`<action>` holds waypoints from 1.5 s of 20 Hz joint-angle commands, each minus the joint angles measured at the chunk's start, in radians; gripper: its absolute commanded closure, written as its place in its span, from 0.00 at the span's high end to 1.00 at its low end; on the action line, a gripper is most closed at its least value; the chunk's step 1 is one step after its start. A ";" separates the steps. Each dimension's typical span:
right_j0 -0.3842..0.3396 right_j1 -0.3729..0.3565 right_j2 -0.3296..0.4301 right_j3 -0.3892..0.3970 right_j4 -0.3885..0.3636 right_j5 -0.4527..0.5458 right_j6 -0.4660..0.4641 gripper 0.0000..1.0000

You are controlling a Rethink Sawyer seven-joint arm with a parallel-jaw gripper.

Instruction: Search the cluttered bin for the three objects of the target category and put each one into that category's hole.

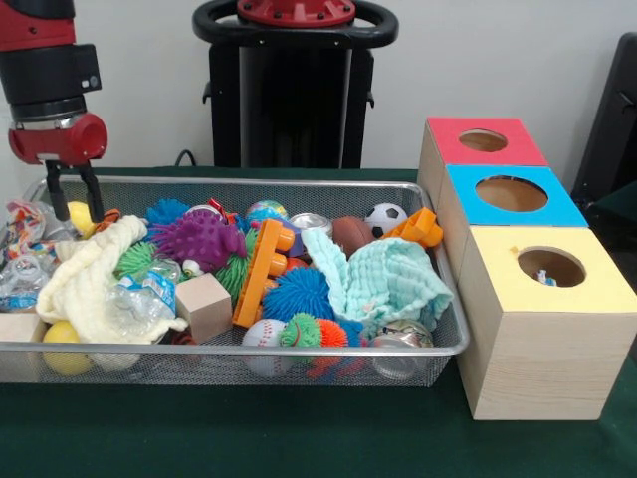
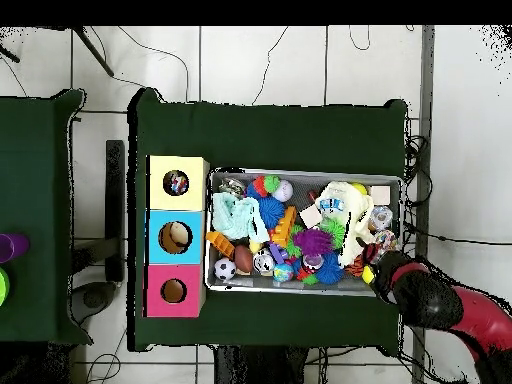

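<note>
Hanging over the far left corner of the wire bin, the gripper has its two black fingers spread apart with nothing between them, their tips just beside a small yellow ball and above a cream cloth. Toys crowd the bin: a purple spiky ball, a blue spiky ball, a mint cloth and a soccer ball. Beside the bin stand the red box, blue box and yellow box, each with a round hole.

The wire mesh bin lies full of mixed toys and cloths. Just beside it stand three wooden boxes with round holes: red, blue, yellow.
</note>
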 commanded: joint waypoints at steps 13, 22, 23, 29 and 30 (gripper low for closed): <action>-0.050 0.111 -0.002 0.000 -0.032 0.001 -0.049 1.00; -0.065 0.117 0.015 -0.030 -0.020 0.043 -0.080 1.00; -0.070 0.126 0.019 -0.041 -0.015 0.056 -0.090 1.00; -0.110 0.198 0.055 -0.141 -0.013 0.139 -0.210 1.00; -0.121 0.210 0.057 -0.148 -0.019 0.140 -0.225 1.00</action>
